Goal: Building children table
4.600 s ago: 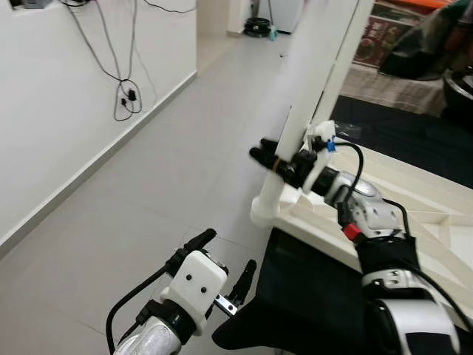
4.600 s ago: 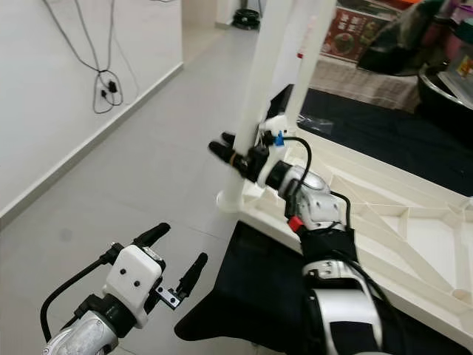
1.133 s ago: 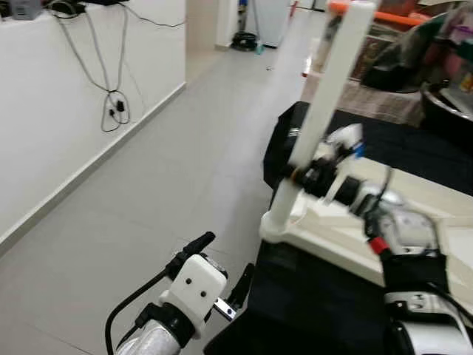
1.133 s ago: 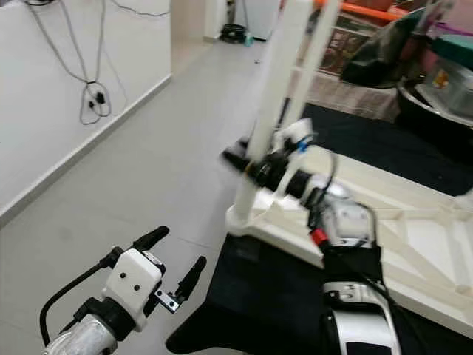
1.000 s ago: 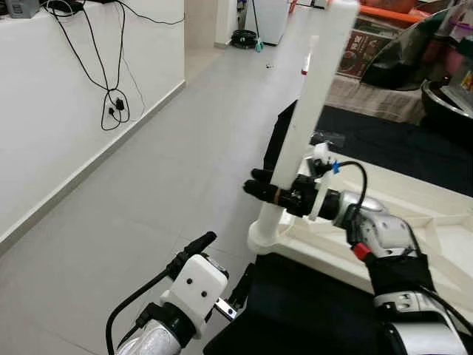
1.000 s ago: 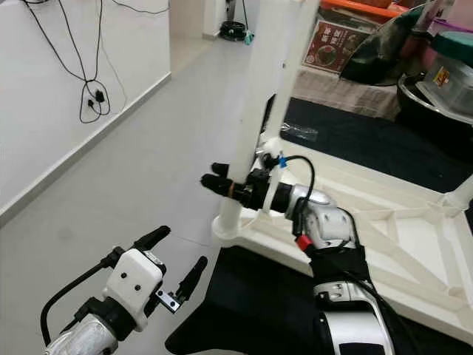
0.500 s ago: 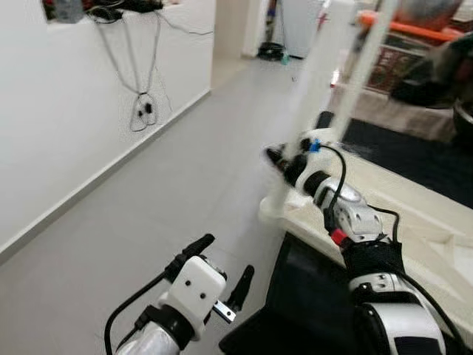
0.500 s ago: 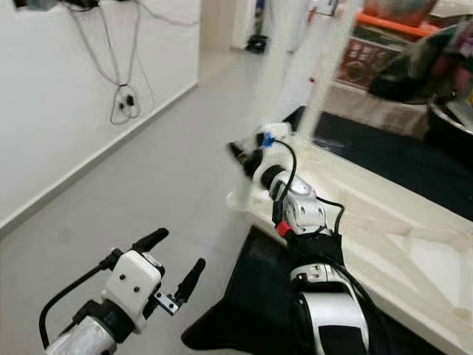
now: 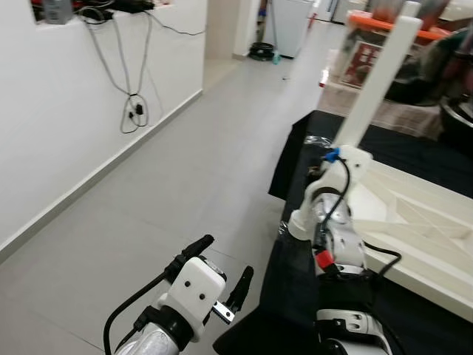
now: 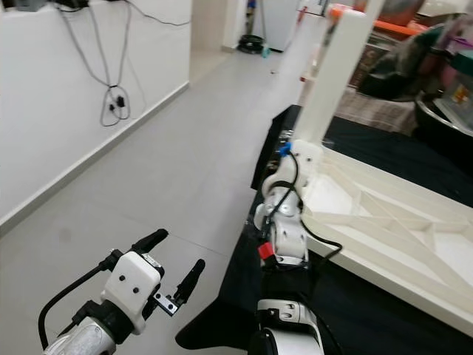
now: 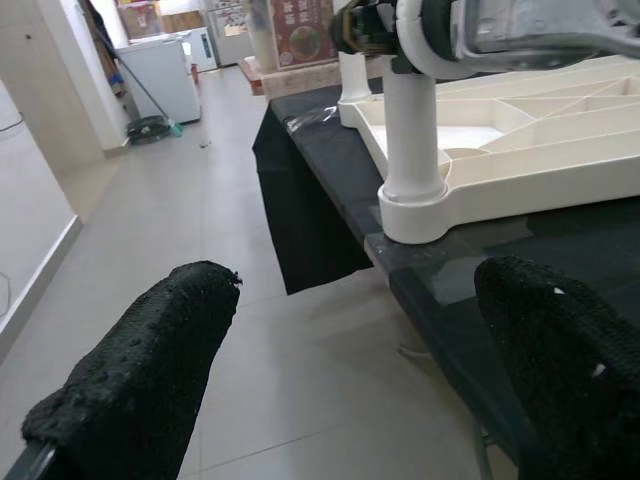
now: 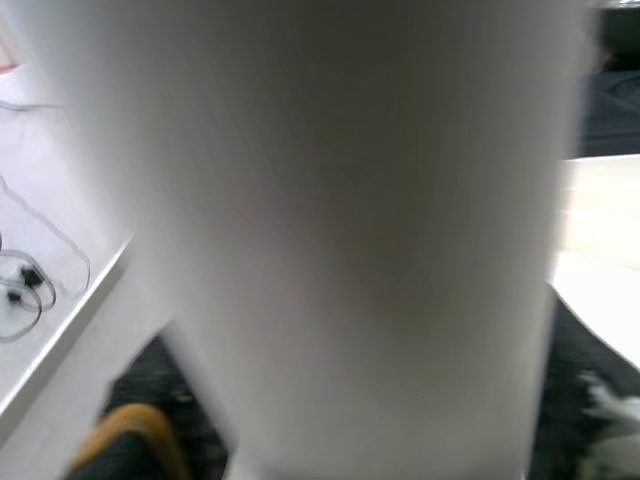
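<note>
Landmark: the white table leg (image 9: 379, 78), standing tilted in the corner socket (image 11: 412, 200) of the upturned white tabletop (image 10: 384, 214).

1. My left tool (image 9: 219, 275): nearest item, low and well short of the leg, over the grey floor (image 9: 170, 192). Its fingers (image 11: 140, 370) are spread, nothing between them. The arm is cut off by the bottom edge of the eye views.

2. My right tool (image 11: 365, 25): up against the leg, just above the socket. In the eye views my own wrist housing (image 9: 347, 166) hides its fingers, and its wrist view is a blurred white surface pressed close, so I cannot tell whether it pinches the leg.

3. Tabletop: underside up, ribs showing, on a black-draped surface (image 10: 355, 296); its far right part runs out of frame.

4. Beyond the leg: a red carton (image 9: 360, 55) and dark bundles, too blurred to name. On the wall left of the leg, hanging cables (image 9: 135, 89).

Change from half a second ago: my right forearm has swung from a diagonal reach to nearly upright below the leg; the left tool stays as it was.
</note>
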You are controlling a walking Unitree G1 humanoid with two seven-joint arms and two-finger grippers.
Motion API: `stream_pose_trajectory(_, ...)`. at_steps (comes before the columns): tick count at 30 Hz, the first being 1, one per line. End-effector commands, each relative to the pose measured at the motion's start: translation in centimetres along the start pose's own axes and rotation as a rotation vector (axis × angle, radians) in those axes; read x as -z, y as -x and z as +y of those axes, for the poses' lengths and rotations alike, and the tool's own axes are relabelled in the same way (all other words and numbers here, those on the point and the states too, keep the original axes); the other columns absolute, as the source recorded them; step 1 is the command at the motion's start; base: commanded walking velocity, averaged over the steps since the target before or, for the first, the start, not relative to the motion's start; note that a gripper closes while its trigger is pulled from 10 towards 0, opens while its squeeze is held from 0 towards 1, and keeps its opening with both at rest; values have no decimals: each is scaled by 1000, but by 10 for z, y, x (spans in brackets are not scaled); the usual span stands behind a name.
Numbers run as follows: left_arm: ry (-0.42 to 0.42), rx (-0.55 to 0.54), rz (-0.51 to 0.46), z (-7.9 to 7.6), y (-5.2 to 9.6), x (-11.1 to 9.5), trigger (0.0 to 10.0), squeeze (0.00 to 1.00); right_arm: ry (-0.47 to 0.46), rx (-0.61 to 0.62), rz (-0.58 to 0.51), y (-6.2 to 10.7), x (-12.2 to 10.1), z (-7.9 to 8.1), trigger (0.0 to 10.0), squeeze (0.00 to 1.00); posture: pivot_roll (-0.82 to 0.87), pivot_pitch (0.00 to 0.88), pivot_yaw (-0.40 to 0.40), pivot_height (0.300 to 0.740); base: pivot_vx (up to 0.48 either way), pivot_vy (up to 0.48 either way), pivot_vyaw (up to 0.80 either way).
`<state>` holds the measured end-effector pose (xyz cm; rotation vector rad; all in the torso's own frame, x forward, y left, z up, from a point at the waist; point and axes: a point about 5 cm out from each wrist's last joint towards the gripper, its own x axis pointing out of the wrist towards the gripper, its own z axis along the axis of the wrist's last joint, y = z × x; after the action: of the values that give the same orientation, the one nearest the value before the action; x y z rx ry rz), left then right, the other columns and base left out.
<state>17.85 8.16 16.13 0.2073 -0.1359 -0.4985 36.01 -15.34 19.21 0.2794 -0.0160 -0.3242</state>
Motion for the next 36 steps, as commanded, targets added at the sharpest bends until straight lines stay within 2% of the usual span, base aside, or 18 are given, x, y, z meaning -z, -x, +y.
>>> stream_pose_trajectory(1,8,9,9,-2,0,2,10000,0,-17,16,-26,-4,-5,-3,10000,1000,131,34,-125,740,0,0,0)
stream_pose_trajectory(2,8,8,10,-2,0,2,10000,0,-29,-5,-60,-6,-13,-4,10000,0,132,35,-125,740,0,0,0)
stream_pose_trajectory(5,8,8,10,-2,-1,2,10000,0,-97,-207,-107,-20,-35,-8,10000,0,125,37,-122,740,0,0,0)
stream_pose_trajectory(6,8,8,10,-2,-1,2,10000,0,-97,-207,-107,-20,-35,-8,10000,0,125,37,-122,740,0,0,0)
stream_pose_trajectory(9,10,9,10,-2,-1,3,10000,0,-36,-445,-60,-34,-43,-18,10000,0,124,40,-124,740,0,0,0)
stream_pose_trajectory(11,10,9,10,-2,-2,3,10000,0,-14,-507,-40,-37,-44,-22,10000,0,124,40,-124,740,0,0,0)
stream_pose_trajectory(13,9,8,9,-2,-1,2,10000,0,-38,-847,66,-28,-41,-20,10000,0,129,42,-127,740,0,0,0)
stream_pose_trajectory(14,9,8,9,-2,-1,2,10000,0,-38,-847,66,-28,-41,-20,10000,0,129,42,-127,740,0,0,0)
stream_pose_trajectory(15,9,6,9,-2,-1,2,10000,0,-49,-1009,107,-20,-39,-18,10000,0,129,41,-126,740,0,0,0)
stream_pose_trajectory(16,9,6,9,-2,-1,2,10000,0,-49,-1009,107,-20,-39,-18,10000,0,129,41,-126,740,0,0,0)
stream_pose_trajectory(17,8,6,9,-2,-1,2,10000,0,-36,-1161,151,-11,-34,-17,10000,0,129,41,-126,740,0,0,0)
stream_pose_trajectory(18,8,6,9,-2,-1,2,10000,0,-36,-1161,151,-11,-34,-17,10000,0,129,41,-126,740,0,0,0)
stream_pose_trajectory(20,4,6,8,-2,-2,2,10000,0,15,-1384,252,5,-21,-14,10000,0,139,45,-129,740,0,0,0)
stream_pose_trajectory(27,0,1,8,1,-1,1,10000,0,88,-1473,309,5,-6,4,10000,0,139,62,-121,740,0,0,0)
stream_pose_trajectory(28,-1,-3,7,2,-2,1,10000,0,132,-1388,270,-2,-3,11,0,0,140,59,-123,740,0,0,0)
stream_pose_trajectory(33,0,-4,7,2,-2,1,10000,0,141,-1292,198,-9,-7,14,0,0,139,59,-124,740,0,0,0)
stream_pose_trajectory(35,0,-2,8,2,-1,1,10000,0,140,-1200,174,-14,-9,12,0,0,137,61,-123,740,0,0,0)
stream_pose_trajectory(36,0,-1,10,1,-1,2,10000,0,128,-1077,155,-19,-11,8,0,0,133,61,-122,740,0,0,0)
